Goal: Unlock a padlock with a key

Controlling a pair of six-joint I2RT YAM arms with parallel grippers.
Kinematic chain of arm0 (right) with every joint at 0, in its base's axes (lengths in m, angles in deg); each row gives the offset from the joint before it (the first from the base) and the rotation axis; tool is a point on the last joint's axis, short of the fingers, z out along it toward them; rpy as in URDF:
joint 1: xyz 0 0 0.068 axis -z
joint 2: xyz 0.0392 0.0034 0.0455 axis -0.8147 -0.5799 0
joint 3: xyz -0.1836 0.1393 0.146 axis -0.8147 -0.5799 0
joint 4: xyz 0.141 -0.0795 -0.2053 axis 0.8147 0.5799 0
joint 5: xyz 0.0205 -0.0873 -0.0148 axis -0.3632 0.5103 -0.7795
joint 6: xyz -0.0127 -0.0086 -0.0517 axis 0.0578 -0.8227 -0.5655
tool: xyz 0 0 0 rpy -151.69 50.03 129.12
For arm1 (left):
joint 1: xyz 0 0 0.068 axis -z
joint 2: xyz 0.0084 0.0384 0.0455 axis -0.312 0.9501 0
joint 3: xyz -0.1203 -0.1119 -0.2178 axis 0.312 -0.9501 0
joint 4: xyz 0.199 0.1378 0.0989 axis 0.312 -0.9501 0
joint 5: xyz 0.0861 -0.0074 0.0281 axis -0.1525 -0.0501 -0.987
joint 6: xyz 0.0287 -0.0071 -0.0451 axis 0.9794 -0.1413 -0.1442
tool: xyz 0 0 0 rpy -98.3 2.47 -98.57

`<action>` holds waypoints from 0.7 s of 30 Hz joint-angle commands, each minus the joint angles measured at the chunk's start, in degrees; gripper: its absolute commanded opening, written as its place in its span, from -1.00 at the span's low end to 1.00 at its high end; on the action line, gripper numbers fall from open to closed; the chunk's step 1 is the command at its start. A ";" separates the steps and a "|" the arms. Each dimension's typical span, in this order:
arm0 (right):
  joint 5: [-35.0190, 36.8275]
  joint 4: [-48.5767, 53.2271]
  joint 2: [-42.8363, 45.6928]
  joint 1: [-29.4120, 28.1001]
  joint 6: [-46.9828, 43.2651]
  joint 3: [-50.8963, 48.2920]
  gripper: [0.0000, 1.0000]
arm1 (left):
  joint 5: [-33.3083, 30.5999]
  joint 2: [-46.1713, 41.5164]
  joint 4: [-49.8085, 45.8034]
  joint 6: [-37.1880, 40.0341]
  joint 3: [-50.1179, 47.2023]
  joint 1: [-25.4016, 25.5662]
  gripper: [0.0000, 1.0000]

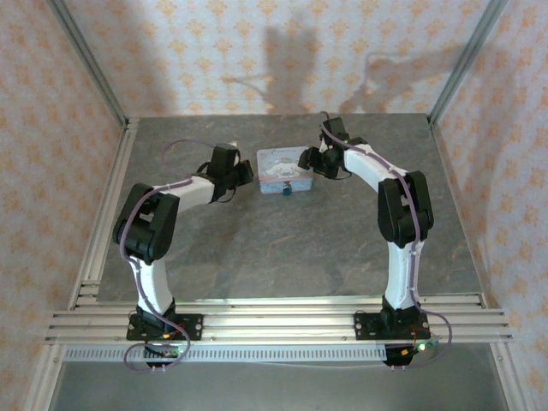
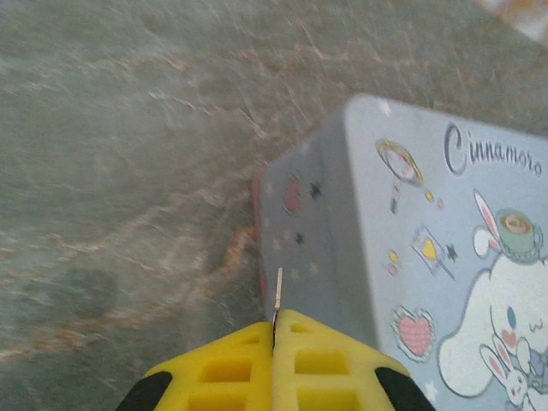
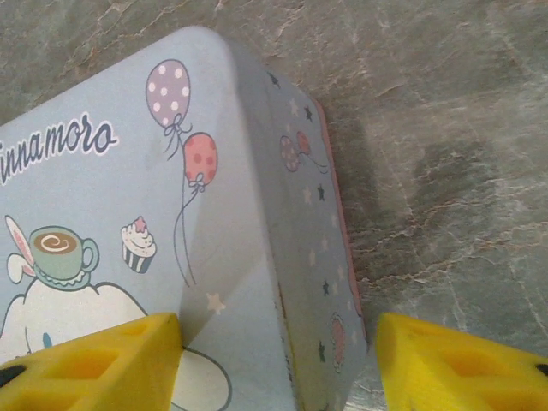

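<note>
The padlock (image 1: 285, 190) is a tiny dark teal lock hanging at the near side of the pale blue cartoon tin (image 1: 282, 169). My left gripper (image 1: 243, 176) is just left of the tin. In the left wrist view its yellow fingers (image 2: 231, 368) are shut on a thin metal key (image 2: 278, 291), whose tip points along the tin's left side (image 2: 308, 223). My right gripper (image 1: 312, 161) is at the tin's right end. It is open (image 3: 278, 360), with one finger (image 3: 94, 364) over the lid (image 3: 128, 197) and the other (image 3: 467, 368) over the table beside the tin.
The tin rests on a grey marbled tabletop (image 1: 257, 248) toward the back middle. Patterned walls with metal posts (image 1: 98, 68) close off the left, right and back. An aluminium rail (image 1: 274, 321) runs along the near edge by the arm bases.
</note>
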 commanded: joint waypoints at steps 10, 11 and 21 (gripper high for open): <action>-2.66 -6.68 11.35 -1.51 2.48 -21.13 0.10 | -2.91 -1.92 -0.01 2.56 -2.59 7.73 -1.00; -2.71 -7.38 12.67 -1.55 3.40 -22.60 0.10 | -2.72 -2.31 0.43 2.45 -3.36 7.77 -1.00; 7.69 -3.46 24.62 -1.91 2.98 -28.00 0.47 | -3.35 -7.80 1.06 2.68 -9.29 7.56 -1.00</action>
